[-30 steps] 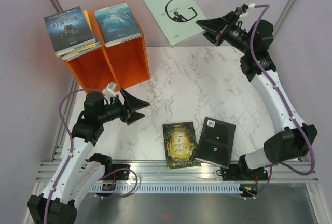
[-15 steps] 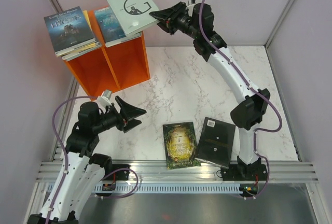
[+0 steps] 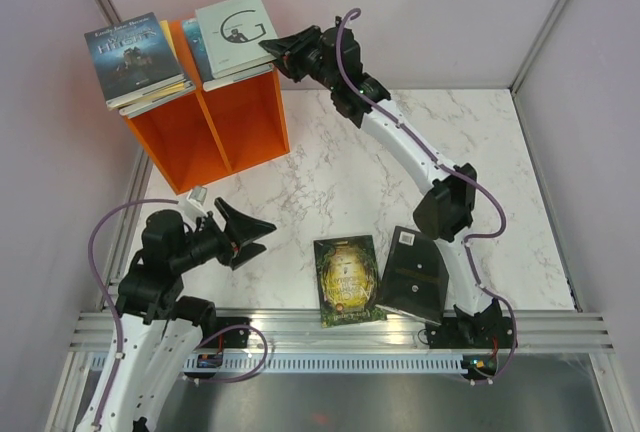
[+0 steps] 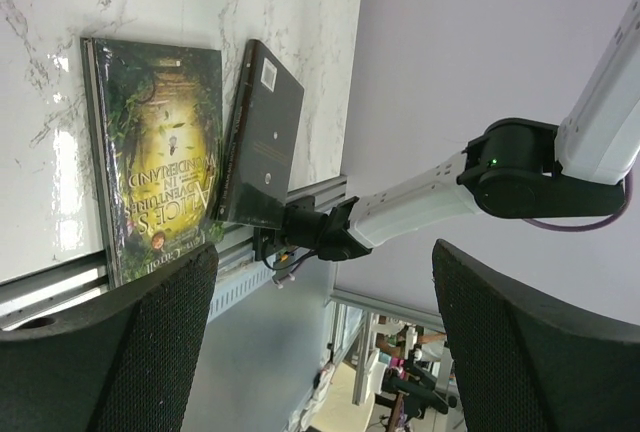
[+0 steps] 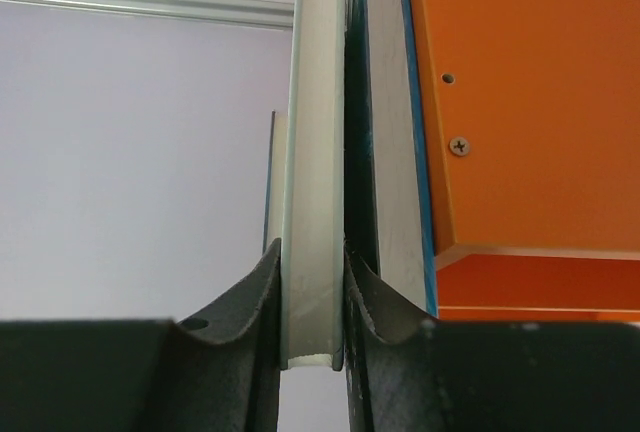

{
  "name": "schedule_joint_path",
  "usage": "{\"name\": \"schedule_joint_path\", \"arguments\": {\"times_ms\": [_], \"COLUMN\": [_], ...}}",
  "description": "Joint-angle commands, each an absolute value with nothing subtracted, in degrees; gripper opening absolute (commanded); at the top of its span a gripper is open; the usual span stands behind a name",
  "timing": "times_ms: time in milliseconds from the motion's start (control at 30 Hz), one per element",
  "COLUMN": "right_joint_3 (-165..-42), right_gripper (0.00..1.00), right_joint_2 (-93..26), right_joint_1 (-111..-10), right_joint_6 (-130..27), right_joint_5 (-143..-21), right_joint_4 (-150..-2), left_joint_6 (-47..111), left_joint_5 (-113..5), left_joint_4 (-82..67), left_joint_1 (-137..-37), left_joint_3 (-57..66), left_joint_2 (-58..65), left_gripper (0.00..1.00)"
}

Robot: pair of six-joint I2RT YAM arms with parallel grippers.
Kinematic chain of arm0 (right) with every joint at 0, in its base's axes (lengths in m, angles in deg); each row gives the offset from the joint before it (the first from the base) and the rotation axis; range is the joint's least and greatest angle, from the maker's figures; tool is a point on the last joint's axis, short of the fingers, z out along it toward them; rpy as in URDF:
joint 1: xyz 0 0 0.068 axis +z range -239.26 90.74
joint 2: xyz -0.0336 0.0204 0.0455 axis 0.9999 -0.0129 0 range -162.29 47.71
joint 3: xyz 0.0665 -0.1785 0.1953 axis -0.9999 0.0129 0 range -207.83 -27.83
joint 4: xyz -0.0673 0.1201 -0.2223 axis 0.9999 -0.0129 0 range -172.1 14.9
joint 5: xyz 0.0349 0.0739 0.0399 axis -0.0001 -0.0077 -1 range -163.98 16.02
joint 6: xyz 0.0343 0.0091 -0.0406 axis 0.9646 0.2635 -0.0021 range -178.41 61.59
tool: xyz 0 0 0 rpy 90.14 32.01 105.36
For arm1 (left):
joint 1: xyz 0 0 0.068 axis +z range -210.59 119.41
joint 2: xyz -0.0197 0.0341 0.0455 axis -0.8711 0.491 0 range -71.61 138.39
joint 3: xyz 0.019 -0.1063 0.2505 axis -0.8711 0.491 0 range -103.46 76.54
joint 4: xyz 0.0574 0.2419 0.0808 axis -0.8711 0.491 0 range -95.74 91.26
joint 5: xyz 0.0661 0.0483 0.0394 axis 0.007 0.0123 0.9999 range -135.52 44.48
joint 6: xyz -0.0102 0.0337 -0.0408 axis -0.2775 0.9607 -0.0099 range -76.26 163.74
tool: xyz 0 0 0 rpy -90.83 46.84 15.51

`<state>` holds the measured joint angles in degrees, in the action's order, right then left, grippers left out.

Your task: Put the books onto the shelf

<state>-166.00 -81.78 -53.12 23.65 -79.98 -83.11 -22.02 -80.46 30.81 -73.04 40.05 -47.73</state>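
Two lie at the near edge of the table (image 3: 330, 172): green-gold book (image 3: 348, 279), black book (image 3: 415, 272).
Right gripper (image 3: 275, 49) clamps the pale grey book (image 3: 236, 32) over the light blue book (image 3: 190, 40) atop the right half of the orange shelf (image 3: 245, 117); left gripper (image 3: 262, 230) gapes wide by the near-left corner.

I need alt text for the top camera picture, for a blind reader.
The right gripper holds a pale grey book over a blue book on top of the orange shelf. The open left gripper hovers over the table, near a green book and a black book.
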Motion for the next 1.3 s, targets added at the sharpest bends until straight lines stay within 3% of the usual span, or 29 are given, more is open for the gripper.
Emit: {"name": "schedule_joint_path", "arguments": {"times_ms": [0,267,367,400,433,467,500,600,967,1267], "right_joint_3": [-171.3,-171.0,-169.7,-168.2,-167.4,-166.5,-165.0,-162.2,-148.9,-145.7], "right_gripper": [0.0,0.02,0.35,0.52,0.57,0.68,0.76,0.83,0.91,0.81], "right_joint_2": [-81.3,-83.5,-83.3,-82.5,-82.1,-81.6,-80.7,-78.7,-72.3,-69.9], "right_joint_1": [-51.0,-50.1,-50.2,-50.4,-50.6,-50.9,-51.5,-52.5,-54.1,-54.1], "right_joint_6": [25.9,26.9,26.6,26.5,26.2,26.2,26.3,26.2,25.8,23.7], "right_joint_5": [-77.6,-76.7,-77.1,-77.1,-77.1,-77.3,-77.5,-78.9,-86.8,-91.1], "right_joint_4": [-72.4,-71.8,-71.7,-71.7,-71.7,-71.4,-71.1,-70.6,-70.7,-72.2], "left_joint_6": [-18.7,-13.8,-12.4,-12.2,-11.9,-11.6,-11.4,-10.9,-10.7,-12.2], "left_joint_5": [-79.4,-78.1,-77.8,-77.9,-77.7,-77.7,-77.7,-77.6,-76.6,-76.1], "left_joint_4": [34.7,38.6,39.6,39.8,40.0,40.1,40.2,40.2,40.0,39.4], "left_joint_1": [-72.8,-72.8,-72.7,-72.8,-72.8,-72.8,-72.7,-72.7,-72.8,-72.8], "left_joint_3": [36.7,32.1,30.6,30.1,29.9,29.7,29.6,29.5,30.3,32.3], "left_joint_2": [-48.7,-46.0,-44.9,-44.6,-44.5,-44.3,-43.9,-43.1,-41.2,-41.9], "left_gripper": [0.89,0.89,0.89,0.89,0.89,0.89,0.89,0.89,0.89,0.88]}}
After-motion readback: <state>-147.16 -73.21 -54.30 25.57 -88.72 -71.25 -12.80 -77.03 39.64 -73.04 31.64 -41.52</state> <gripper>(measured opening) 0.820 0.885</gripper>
